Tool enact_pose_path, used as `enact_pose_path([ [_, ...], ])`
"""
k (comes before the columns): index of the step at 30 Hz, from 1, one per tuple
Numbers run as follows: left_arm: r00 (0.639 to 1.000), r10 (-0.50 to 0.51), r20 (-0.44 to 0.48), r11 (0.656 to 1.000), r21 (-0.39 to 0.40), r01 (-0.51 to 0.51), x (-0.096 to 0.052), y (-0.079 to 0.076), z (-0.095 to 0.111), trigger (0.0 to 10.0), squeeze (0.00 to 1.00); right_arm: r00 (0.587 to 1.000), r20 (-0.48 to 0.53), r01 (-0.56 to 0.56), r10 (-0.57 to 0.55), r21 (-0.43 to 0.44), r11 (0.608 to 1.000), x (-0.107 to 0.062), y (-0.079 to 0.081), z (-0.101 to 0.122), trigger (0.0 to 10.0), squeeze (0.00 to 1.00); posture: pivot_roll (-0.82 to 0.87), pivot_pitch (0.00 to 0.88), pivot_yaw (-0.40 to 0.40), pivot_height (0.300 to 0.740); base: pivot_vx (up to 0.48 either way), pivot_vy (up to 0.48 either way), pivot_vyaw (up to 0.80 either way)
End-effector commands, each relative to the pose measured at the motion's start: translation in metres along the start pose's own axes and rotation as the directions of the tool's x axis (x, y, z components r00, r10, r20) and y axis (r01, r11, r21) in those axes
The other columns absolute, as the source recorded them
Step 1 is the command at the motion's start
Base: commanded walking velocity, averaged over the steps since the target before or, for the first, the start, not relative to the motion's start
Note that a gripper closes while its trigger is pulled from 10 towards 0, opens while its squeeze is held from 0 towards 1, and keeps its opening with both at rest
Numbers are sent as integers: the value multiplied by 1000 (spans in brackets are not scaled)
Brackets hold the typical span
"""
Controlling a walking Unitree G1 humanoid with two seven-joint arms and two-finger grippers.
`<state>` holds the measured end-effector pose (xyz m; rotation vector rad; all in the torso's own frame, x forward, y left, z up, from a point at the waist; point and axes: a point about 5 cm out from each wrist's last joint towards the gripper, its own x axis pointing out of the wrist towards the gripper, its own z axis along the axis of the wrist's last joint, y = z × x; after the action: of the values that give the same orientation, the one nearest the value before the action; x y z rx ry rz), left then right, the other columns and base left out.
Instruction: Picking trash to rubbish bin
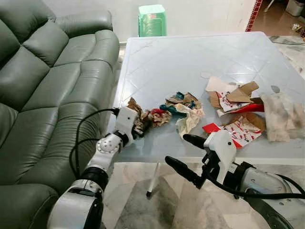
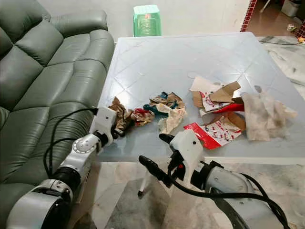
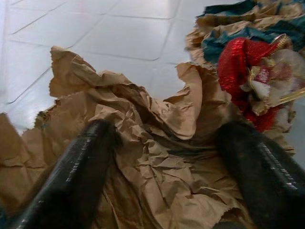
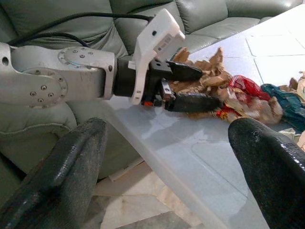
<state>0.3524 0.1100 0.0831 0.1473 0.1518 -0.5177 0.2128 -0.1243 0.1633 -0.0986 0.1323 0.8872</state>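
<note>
table (image 1: 190, 62): left hand (image 4: 190, 86) straddling brown paper (image 3: 157, 157)

Left end effector (image 3: 167, 162), 2 black fingers (image 3: 71, 176) spread apart, astride a wad of crumpled brown paper (image 3: 152, 143) lying on the pale desk (image 3: 95, 28). Just beyond the paper: a red foil wrapper (image 3: 248, 71), touching it, and teal-and-tan scraps (image 3: 238, 33).

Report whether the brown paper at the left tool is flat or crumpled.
Crumpled. The brown paper is creased and bunched between the left tool's open fingers on the table.
</note>
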Motion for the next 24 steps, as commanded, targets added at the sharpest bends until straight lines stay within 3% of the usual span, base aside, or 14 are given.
enact_pose_path([
  [1,999,-32,-43,999,14,32,-1,-5,-8,0,0,1000,11,-21,21,-12,1000,0,3,5,10000,0,-261,102,43,740,0,0,0],
  [13,1000,-18,-20,1000,16,18,-3,-2,-9,0,0,999,36,-39,39,4,999,5,4,8,10000,0,-251,92,47,740,0,0,0],
  [19,991,66,119,997,43,-71,-3,9,11,0,0,989,83,-129,123,75,989,10,14,12,10000,0,-233,83,50,740,0,0,0],
  [24,972,115,203,988,82,-134,-5,12,21,0,0,989,94,-115,110,54,992,12,13,14,10000,0,-221,78,51,740,0,0,0],
])
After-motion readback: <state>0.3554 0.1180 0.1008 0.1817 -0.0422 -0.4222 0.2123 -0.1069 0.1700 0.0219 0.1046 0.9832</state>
